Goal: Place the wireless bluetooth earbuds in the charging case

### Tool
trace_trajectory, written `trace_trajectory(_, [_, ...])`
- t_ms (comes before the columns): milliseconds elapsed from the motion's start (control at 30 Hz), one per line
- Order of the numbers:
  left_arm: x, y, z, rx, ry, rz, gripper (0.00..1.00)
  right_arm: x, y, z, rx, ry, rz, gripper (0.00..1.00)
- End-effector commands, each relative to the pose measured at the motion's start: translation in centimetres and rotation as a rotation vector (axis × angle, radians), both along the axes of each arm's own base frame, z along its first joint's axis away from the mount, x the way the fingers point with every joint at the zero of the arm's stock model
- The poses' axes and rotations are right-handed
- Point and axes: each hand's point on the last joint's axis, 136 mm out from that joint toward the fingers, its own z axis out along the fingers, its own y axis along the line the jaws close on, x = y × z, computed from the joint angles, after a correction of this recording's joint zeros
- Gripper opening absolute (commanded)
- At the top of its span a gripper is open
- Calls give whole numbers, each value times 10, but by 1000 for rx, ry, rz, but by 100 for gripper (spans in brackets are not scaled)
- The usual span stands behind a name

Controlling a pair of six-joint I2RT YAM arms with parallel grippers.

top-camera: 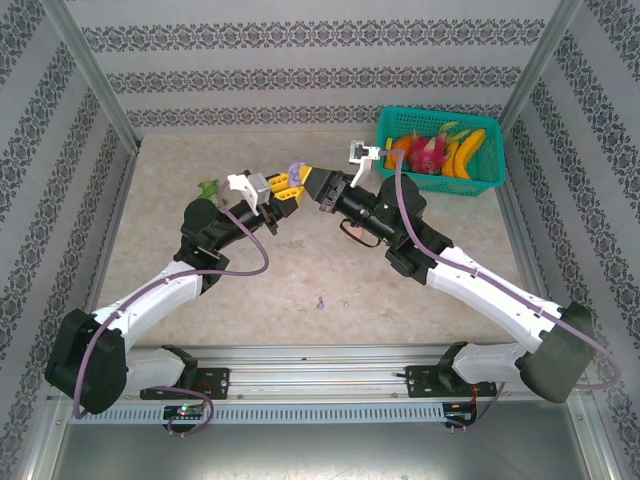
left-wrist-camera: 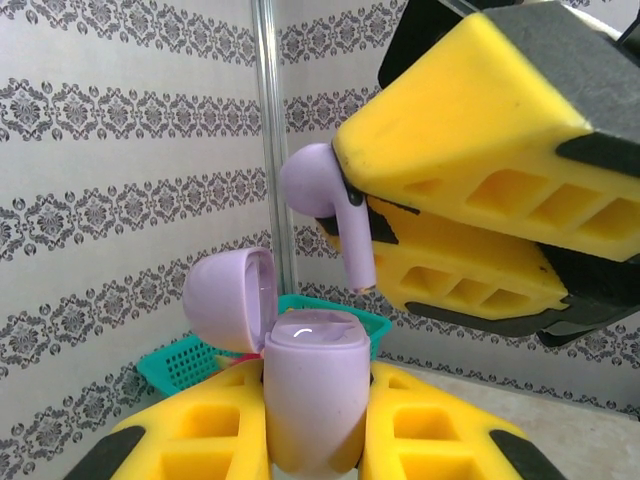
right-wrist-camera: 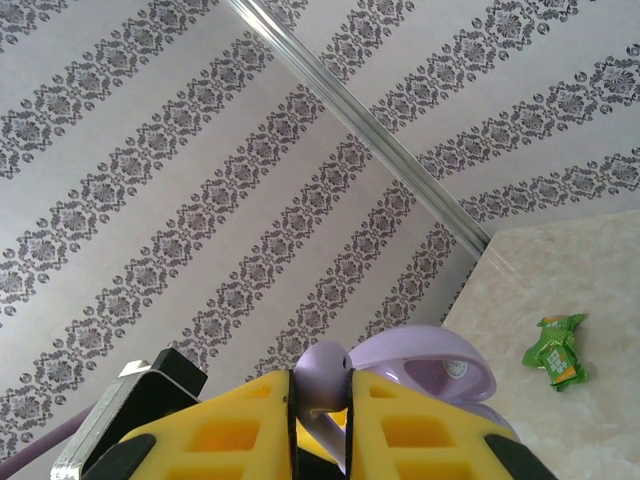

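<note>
Purple earbud [left-wrist-camera: 318, 185] pinched by right claw [right-wrist-camera: 322, 400] hangs over open case [left-wrist-camera: 305, 390] pinched by left claw [left-wrist-camera: 312, 425].

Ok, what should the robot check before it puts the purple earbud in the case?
1. Lid open: ok.
2. Left end effector gripping case: ok.
3. Right end effector gripping earbud: ok.
4. Stem pointing down towards case: ok.
5. Earbud lined up exactly over the case opening: cannot tell.
</note>
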Motion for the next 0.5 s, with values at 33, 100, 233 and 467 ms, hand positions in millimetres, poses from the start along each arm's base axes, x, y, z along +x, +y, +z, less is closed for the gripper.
trace_trajectory(33, [-9,-2,29,-42,-87,-17,0,6,-8,1,17,-21,-38,18])
trace_trajectory(100, [-10,-2,31,-45,-90,-22,0,7,-8,-1,10,-20,-44,18])
trace_trajectory(233, [-11,-2,32,-50,-89,-27,0,10,-9,-4,1,-21,-54,18])
trace_trajectory(467, [-15,-2,35,-55,-92,-34,0,12,-7,-11,-16,-18,-61,18])
